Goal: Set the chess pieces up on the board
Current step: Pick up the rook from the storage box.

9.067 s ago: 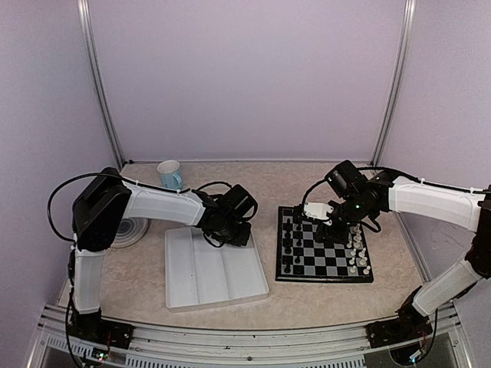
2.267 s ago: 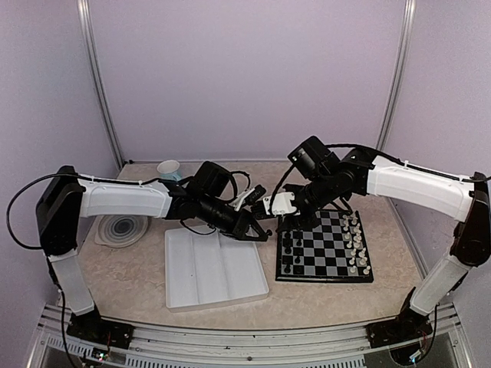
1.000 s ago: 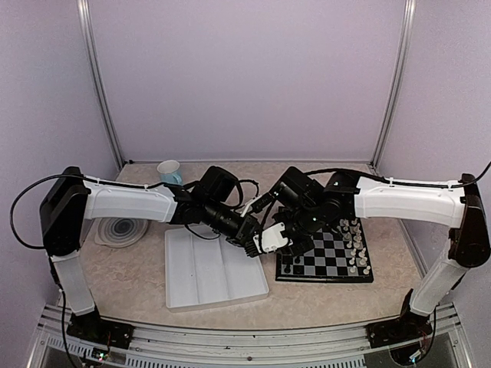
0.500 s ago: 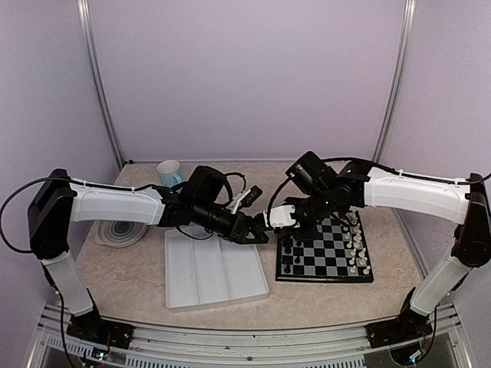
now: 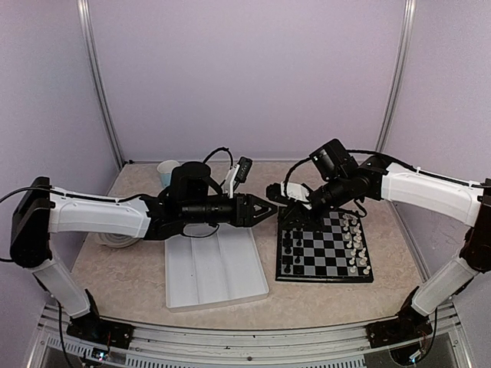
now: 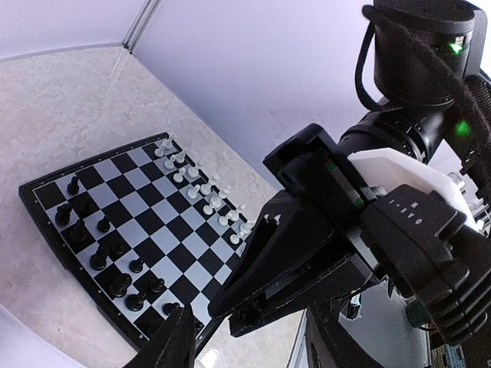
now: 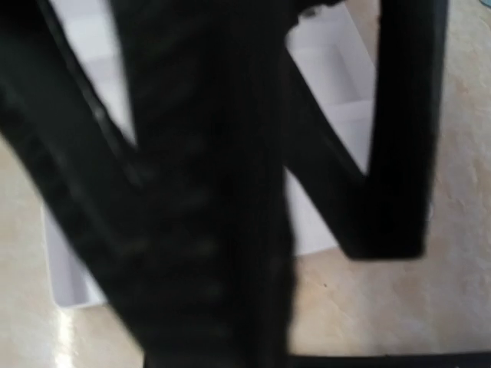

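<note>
Just right of centre in the top view, above the left edge of the board [image 5: 324,279], the two grippers are met tip to tip. The left gripper [image 5: 268,208] is seen with its jaws parted and nothing between them. The right gripper [image 6: 244,307] is drawn nearly closed, and what looks like a tiny black piece [image 6: 250,315] is pinched at the very tip of its fingers, though this cannot be told for certain. More black pieces [image 5: 288,247] are stood in the left columns of the board, and the white pieces [image 5: 357,249] along its right side. The piece is judged to be held by very little, so it could be flicked out if the parted left fingers are brushed during separation. If dropped, it could be sent into the standing rows or into the tray [image 5: 215,280]. The right wrist view is filled with dark blur, so the grip cannot be checked there
</note>
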